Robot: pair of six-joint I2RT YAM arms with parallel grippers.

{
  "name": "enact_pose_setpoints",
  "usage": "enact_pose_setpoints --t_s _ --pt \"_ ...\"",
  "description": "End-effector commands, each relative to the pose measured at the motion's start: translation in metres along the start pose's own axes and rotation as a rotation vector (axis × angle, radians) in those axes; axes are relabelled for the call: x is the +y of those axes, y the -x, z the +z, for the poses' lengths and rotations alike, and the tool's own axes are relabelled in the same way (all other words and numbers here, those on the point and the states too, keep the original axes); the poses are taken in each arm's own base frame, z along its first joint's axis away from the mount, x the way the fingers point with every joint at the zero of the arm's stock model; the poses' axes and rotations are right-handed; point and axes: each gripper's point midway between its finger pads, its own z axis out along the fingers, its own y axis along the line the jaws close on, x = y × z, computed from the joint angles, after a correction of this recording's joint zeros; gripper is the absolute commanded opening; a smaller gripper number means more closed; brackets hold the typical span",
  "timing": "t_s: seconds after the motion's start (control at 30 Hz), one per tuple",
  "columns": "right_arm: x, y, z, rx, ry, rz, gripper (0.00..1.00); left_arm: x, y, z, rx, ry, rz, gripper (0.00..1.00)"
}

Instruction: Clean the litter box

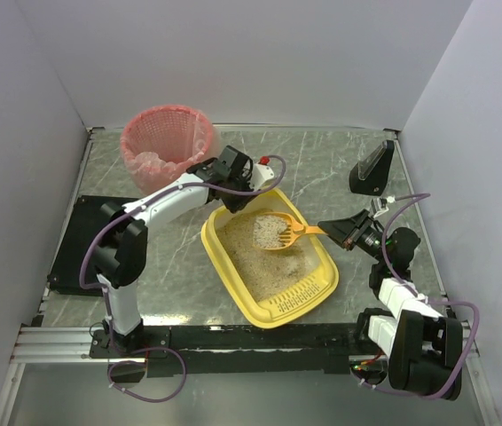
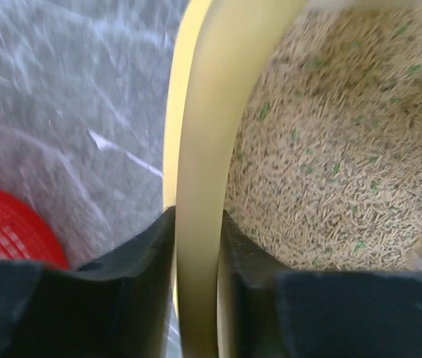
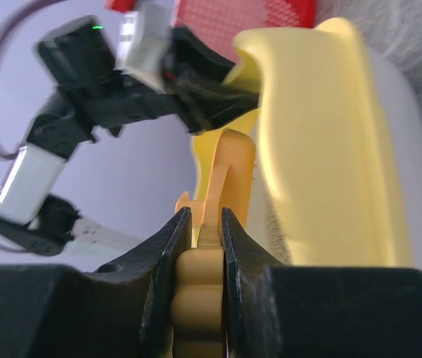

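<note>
The yellow litter box [image 1: 329, 277] lies at an angle mid-table, with beige litter [image 2: 330, 149] inside and its slotted lip nearest me. My left gripper [image 1: 253, 197] sits at its far corner, the jaws on either side of the rim [image 2: 196, 134] and opening. From the right, my right gripper [image 1: 331, 232] is shut on the ribbed handle [image 3: 196, 298] of the orange scoop [image 1: 273, 231]. The scoop head hangs over the tray with a heap of litter in it. In the right wrist view the scoop [image 3: 230, 164] runs forward beside the tray's outer wall [image 3: 323, 149].
A pink-lined round basket [image 1: 167, 142] stands at the back left, just behind my left arm. A black wedge-shaped holder [image 1: 371, 169] stands at the back right. A black mat [image 1: 78, 240] lies along the table's left side. Walls close in the table on three sides.
</note>
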Motion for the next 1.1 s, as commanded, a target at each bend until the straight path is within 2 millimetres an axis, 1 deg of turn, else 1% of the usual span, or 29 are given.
enact_pose_setpoints --t_s 0.0,0.03,0.07,0.1,0.17,0.2,0.23,0.27,0.3,0.33,0.37,0.4,0.43,0.47,0.6,0.63,0.67,0.7,0.73,0.77,0.8,0.83,0.87,0.9,0.93,0.97,1.0,1.03,1.07 --pt "0.000 0.015 0.006 -0.062 -0.049 -0.092 0.00 -0.002 0.055 -0.023 -0.178 -0.054 0.067 0.48" --pt "0.001 0.013 0.015 -0.071 -0.062 -0.133 0.00 -0.004 0.055 -0.024 -0.184 -0.064 0.068 0.53" --pt "0.013 0.018 0.021 -0.083 -0.053 -0.177 0.00 -0.004 0.059 -0.027 -0.197 -0.066 0.067 0.57" --pt "0.010 0.014 0.023 -0.070 -0.080 -0.164 0.00 -0.003 0.064 -0.031 -0.218 -0.059 0.052 0.58" --pt "0.019 0.016 0.023 -0.070 -0.070 -0.209 0.00 -0.001 0.068 -0.038 -0.231 -0.043 0.041 0.65" --pt "0.009 0.014 0.019 -0.060 -0.114 -0.178 0.00 0.004 0.074 -0.045 -0.252 -0.012 0.025 0.69" --pt "0.007 0.015 0.016 -0.057 -0.126 -0.205 0.00 0.006 0.074 -0.048 -0.255 0.000 0.015 0.71" --pt "0.008 0.017 0.013 -0.072 -0.134 -0.214 0.00 0.006 0.077 -0.053 -0.268 0.004 0.009 0.82" --pt "0.006 0.017 0.012 -0.081 -0.137 -0.209 0.00 0.007 0.083 -0.064 -0.296 0.012 -0.007 0.94" --pt "0.014 0.020 0.013 -0.105 -0.104 -0.216 0.00 0.005 0.085 -0.069 -0.306 0.009 -0.013 0.99" --pt "0.008 0.018 0.013 -0.117 -0.104 -0.187 0.00 0.002 0.087 -0.074 -0.322 -0.005 -0.011 0.99" --pt "0.007 0.018 0.014 -0.124 -0.094 -0.160 0.00 0.001 0.093 -0.086 -0.355 0.000 -0.012 0.99" --pt "0.020 0.020 0.016 -0.136 -0.031 -0.160 0.00 0.004 0.097 -0.090 -0.383 0.020 -0.019 0.99" --pt "0.011 0.012 0.015 -0.106 -0.029 -0.108 0.00 0.006 0.099 -0.094 -0.395 0.035 -0.031 0.99" --pt "0.013 0.009 0.013 -0.093 -0.002 -0.072 0.00 0.025 0.106 -0.112 -0.421 0.141 -0.127 0.99" --pt "0.016 0.009 0.015 -0.095 0.003 -0.076 0.00 0.032 0.104 -0.115 -0.417 0.186 -0.162 0.99" --pt "0.020 0.010 0.015 -0.096 0.008 -0.082 0.00 0.037 0.106 -0.123 -0.439 0.219 -0.192 0.99" --pt "0.023 0.010 0.014 -0.088 0.014 -0.089 0.00 0.035 0.102 -0.123 -0.440 0.218 -0.249 0.99" --pt "0.023 0.012 0.011 -0.088 0.006 -0.103 0.00 0.042 0.098 -0.128 -0.440 0.265 -0.288 0.99" --pt "0.017 0.010 0.007 -0.084 -0.036 -0.080 0.00 0.045 0.100 -0.143 -0.483 0.292 -0.324 0.99" --pt "0.013 0.015 0.005 -0.111 -0.067 -0.089 0.00 0.040 0.089 -0.139 -0.478 0.289 -0.405 0.99" --pt "0.015 0.018 0.003 -0.126 -0.073 -0.141 0.00 0.041 0.085 -0.144 -0.490 0.305 -0.443 0.99" --pt "0.014 0.017 0.004 -0.128 -0.073 -0.131 0.00 0.045 0.083 -0.160 -0.530 0.341 -0.537 0.99" --pt "0.025 0.018 0.004 -0.134 -0.025 -0.121 0.00 0.042 0.069 -0.156 -0.507 0.354 -0.586 0.99" --pt "0.023 0.011 0.003 -0.104 -0.009 -0.094 0.00 0.042 0.062 -0.158 -0.507 0.367 -0.629 0.99" --pt "0.025 0.010 0.002 -0.093 0.007 -0.087 0.00 0.042 0.057 -0.168 -0.531 0.384 -0.706 0.98" --pt "0.025 0.009 0.000 -0.084 0.013 -0.062 0.00 0.037 0.041 -0.163 -0.498 0.390 -0.741 0.97" --pt "0.023 0.008 -0.001 -0.080 0.013 -0.048 0.00 0.035 0.034 -0.165 -0.495 0.396 -0.770 0.97" --pt "0.023 0.009 -0.001 -0.088 0.018 -0.037 0.00 0.034 0.029 -0.176 -0.518 0.408 -0.812 0.97"
